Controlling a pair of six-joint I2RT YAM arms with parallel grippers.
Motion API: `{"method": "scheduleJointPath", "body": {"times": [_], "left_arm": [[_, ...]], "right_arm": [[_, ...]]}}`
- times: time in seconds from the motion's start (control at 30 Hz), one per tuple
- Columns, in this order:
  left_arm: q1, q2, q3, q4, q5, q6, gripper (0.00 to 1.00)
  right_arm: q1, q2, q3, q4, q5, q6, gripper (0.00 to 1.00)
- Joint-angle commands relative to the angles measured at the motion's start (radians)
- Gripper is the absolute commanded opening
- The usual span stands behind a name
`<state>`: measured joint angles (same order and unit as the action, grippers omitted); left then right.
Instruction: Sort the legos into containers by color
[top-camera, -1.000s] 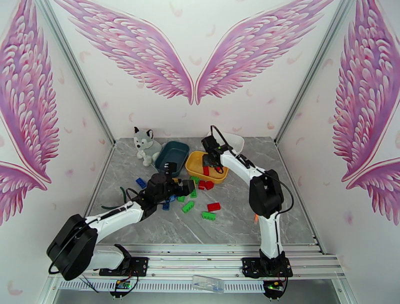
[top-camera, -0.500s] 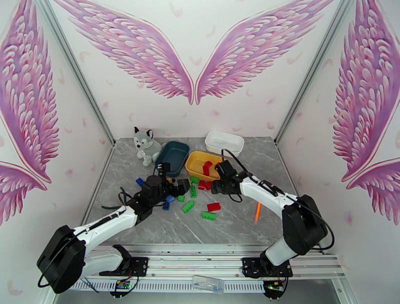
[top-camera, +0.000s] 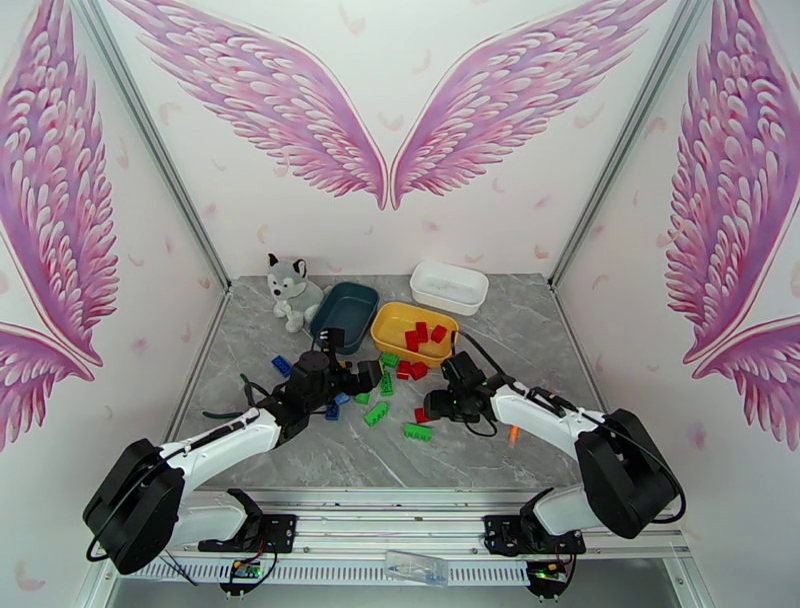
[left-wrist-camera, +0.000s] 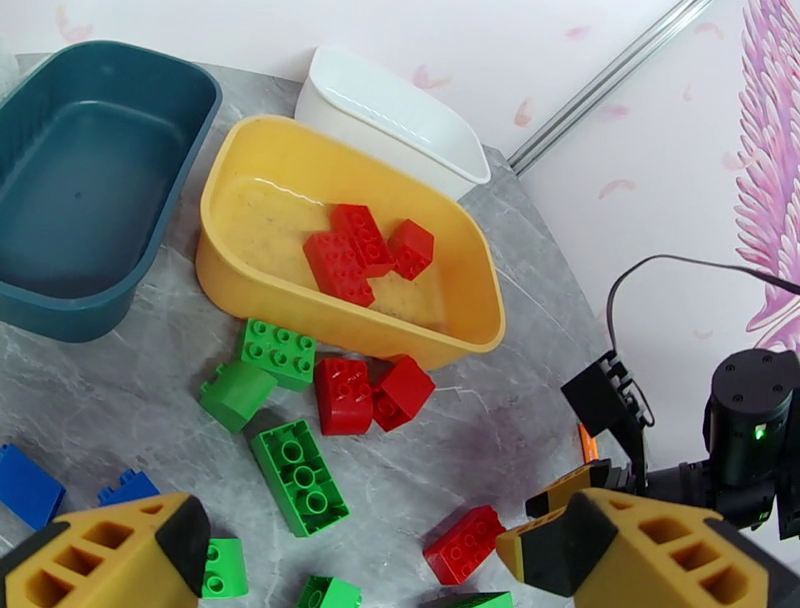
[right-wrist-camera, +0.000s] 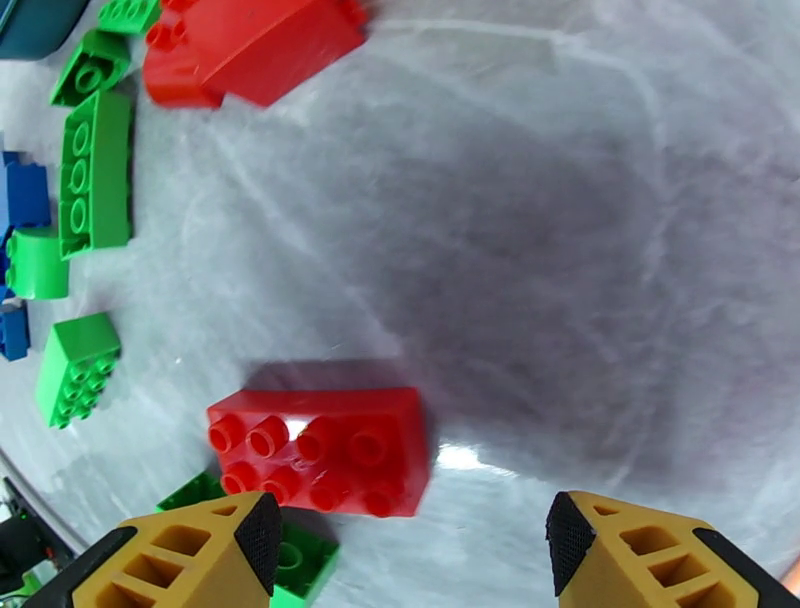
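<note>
Three red legos (left-wrist-camera: 360, 250) sit in the yellow tub (left-wrist-camera: 250, 285); the rest lie on the surface (top-camera: 480, 450). The left hand (left-wrist-camera: 360, 545) and right hand (right-wrist-camera: 410, 530) gape wide, empty.

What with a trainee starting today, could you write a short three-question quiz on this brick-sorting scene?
1. True or false: the blue tub is empty.
2. How many red bricks lie in the yellow tub? A) one B) three C) five
3. What colour is the brick lying on the table just ahead of the open right gripper?
Key: 1 true; 2 B; 3 red.
</note>
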<state>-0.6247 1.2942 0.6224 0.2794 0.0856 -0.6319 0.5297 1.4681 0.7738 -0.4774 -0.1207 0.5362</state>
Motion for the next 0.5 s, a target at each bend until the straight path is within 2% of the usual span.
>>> {"method": "scheduleJointPath", "body": {"times": [0.0, 0.3, 0.37, 0.47], "left_arm": [[-0.003, 0.004, 0.004, -0.006, 0.008, -0.001, 0.99], [-0.003, 0.002, 0.005, -0.006, 0.013, -0.003, 0.99], [-0.003, 0.004, 0.006, -0.006, 0.014, -0.003, 0.99], [-0.003, 0.003, 0.005, -0.006, 0.014, -0.003, 0.99]], "right_arm": [[0.027, 0.036, -0.006, 0.063, -0.050, 0.045, 0.77], [0.086, 0.142, 0.069, 0.051, 0.024, 0.045, 0.82], [0.097, 0.169, 0.093, 0.039, 0.039, 0.044, 0.91], [0.118, 0.211, 0.138, 0.021, 0.058, 0.038, 0.93]]}}
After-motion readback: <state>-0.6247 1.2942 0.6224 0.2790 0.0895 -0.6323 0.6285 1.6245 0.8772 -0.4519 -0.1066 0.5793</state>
